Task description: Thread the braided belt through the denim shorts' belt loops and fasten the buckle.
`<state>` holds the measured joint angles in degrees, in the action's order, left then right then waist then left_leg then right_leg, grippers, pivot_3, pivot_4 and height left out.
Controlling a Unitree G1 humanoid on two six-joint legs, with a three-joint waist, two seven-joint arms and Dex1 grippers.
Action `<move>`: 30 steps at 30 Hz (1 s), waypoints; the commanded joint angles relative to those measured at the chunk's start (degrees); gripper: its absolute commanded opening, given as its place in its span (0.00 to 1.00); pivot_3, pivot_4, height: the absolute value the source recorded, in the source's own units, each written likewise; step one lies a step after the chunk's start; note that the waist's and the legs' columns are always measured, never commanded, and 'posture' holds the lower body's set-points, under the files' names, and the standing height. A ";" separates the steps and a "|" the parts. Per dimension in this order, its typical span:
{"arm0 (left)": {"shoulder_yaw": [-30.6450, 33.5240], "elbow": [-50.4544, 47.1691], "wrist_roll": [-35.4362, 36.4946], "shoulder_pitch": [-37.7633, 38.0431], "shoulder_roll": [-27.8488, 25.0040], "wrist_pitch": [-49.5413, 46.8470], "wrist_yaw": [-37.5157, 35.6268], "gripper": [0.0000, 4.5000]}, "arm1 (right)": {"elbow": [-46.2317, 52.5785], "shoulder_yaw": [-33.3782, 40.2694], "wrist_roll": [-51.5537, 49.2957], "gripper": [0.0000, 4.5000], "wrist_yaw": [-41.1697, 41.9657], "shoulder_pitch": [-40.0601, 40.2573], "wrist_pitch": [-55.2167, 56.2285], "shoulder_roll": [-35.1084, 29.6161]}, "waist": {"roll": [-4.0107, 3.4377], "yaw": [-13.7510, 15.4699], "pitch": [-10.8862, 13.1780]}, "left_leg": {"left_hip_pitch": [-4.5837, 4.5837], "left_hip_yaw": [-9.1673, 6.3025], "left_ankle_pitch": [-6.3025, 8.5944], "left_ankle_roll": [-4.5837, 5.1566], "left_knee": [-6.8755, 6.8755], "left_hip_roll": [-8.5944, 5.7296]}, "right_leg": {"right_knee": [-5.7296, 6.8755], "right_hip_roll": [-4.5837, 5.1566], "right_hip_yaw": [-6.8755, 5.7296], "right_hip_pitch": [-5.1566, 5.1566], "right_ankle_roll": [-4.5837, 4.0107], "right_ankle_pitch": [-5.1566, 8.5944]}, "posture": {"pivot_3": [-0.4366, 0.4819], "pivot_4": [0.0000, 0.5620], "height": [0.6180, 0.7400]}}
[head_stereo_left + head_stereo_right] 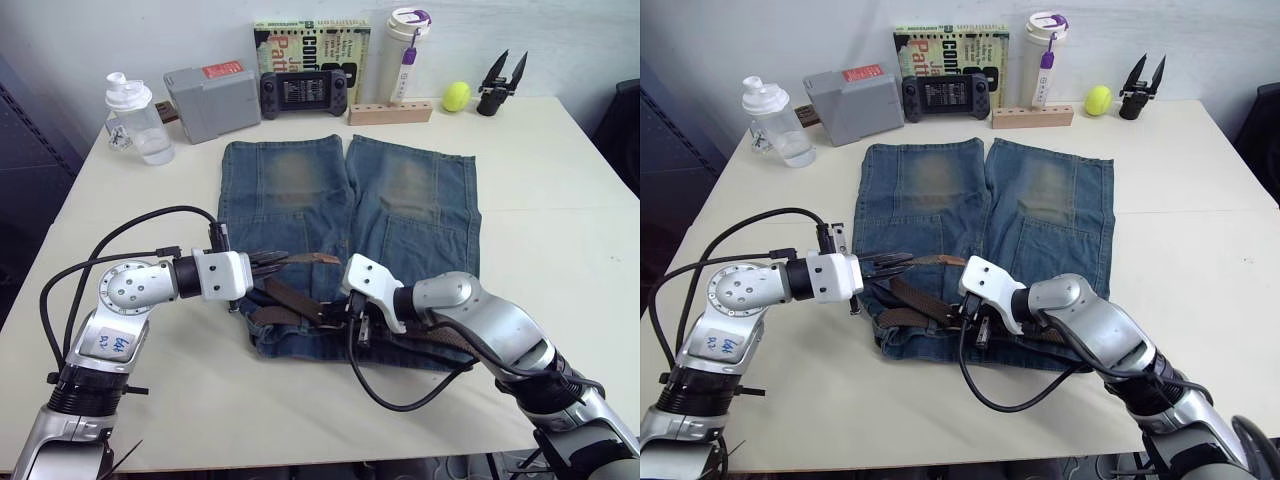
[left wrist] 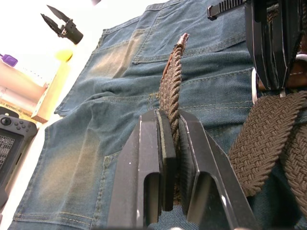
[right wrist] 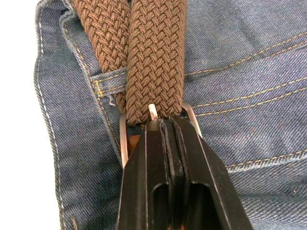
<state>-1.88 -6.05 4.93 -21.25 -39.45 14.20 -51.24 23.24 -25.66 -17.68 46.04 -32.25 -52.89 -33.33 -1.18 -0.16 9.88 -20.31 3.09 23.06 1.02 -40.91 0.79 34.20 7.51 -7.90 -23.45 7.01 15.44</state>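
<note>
Black fingers of the right gripper (image 3: 165,125) are pressed together on the buckle (image 3: 125,139), whose silver frame and prong sit against the braided belt (image 3: 153,62) at the waistband of the denim shorts (image 1: 345,215); just beside it the strap passes under one of the belt loops (image 3: 106,76). Across from it, the left gripper (image 2: 169,125) is clamped on the belt's free end, the woven strap standing up between its two fingers and the brown leather tip (image 1: 318,258) raised above the denim. Both arms reach in over the near edge of the shorts, which lie flat on a cream table (image 1: 560,230) with the legs pointing away from the robot and the waistband nearest it, the belt bunched in loops along that edge. Along the far side of the table stand a clear shaker bottle (image 1: 137,120), a grey box (image 1: 212,98), a handheld game console (image 1: 304,93), a book (image 1: 310,40) propped upright, a white tumbler (image 1: 403,55) with a purple lid, a wooden block (image 1: 390,110), a yellow ball (image 1: 457,96) and a spare black gripper (image 1: 500,85). A pale wall closes the scene behind them.
</note>
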 commanded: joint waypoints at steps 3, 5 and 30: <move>0.26 -0.77 0.05 -0.18 0.06 0.74 0.62 0.00 | 0.16 1.65 -0.98 0.02 0.68 -0.62 -1.44 -0.19 | 0.00 0.02 0.00 | 0.00 -0.01 0.00 0.00 -0.01 0.00 | 0.00 0.00 0.00 0.00 0.00 0.00 | 0.48 0.27 0.88; 0.34 -0.73 0.01 -0.07 0.07 0.81 0.67 0.00 | 1.21 3.79 -2.39 0.02 0.90 -1.40 -2.52 -0.11 | 0.00 0.02 0.00 | -0.01 -0.01 0.00 0.00 -0.01 -0.01 | 0.00 0.01 0.00 0.00 0.00 0.00 | 0.48 0.27 0.88; 0.55 -0.90 -0.44 0.30 0.17 0.81 1.65 0.00 | 0.61 1.47 -1.24 0.02 0.80 -0.94 -1.76 -0.89 | 0.01 0.06 0.01 | -0.05 -0.02 0.00 0.00 -0.02 -0.02 | 0.01 0.02 0.01 -0.05 0.00 0.00 | 0.48 0.27 0.88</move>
<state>-1.93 -5.87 4.28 -21.18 -39.28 14.50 -50.39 23.75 -23.67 -19.55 46.65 -33.37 -55.88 -33.76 -1.17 -0.11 9.89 -20.37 3.08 23.06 1.02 -40.94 0.78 34.21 7.53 -7.89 -23.50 7.01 15.44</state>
